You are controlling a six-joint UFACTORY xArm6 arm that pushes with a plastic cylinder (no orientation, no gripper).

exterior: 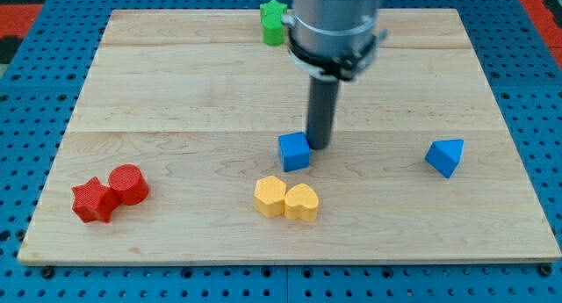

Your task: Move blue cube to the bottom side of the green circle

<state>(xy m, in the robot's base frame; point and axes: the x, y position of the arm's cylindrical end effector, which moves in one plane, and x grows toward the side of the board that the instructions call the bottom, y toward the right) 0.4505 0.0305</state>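
A pale wooden tabletop (176,92) is lying on a blue pegboard (26,119). There are no fingers: my tip (319,146) is touching the blue cube (294,151) at its far right, near the tabletop's centre.

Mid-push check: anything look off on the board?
No oddity: the green circle shows. The other green block looks star-shaped, at the view's top, partly behind the arm. My tip sits at the blue cube's upper right. Nothing looks tipped or damaged.
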